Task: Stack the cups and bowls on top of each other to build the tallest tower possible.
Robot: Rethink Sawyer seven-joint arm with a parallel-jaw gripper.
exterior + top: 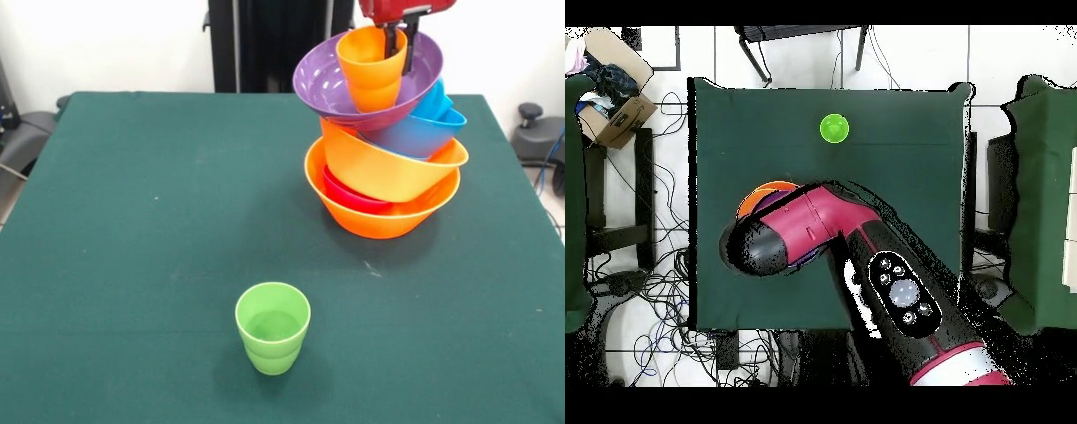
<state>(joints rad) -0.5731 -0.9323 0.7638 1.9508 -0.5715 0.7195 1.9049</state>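
Green table (132, 221), end effector (395, 40) pinching orange cup's (371, 75) rim atop tower (384, 150)

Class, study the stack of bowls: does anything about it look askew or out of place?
Yes. The tower leans: its bowls sit tilted rather than nested level, and the purple bowl on top tips sideways. The green cup stands apart, unstacked.

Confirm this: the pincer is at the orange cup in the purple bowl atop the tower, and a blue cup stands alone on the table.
One detail is off. The lone cup on the table is green, not blue, as the front view shows. The rest holds: the pincer is at the orange cup in the purple bowl atop the tower.
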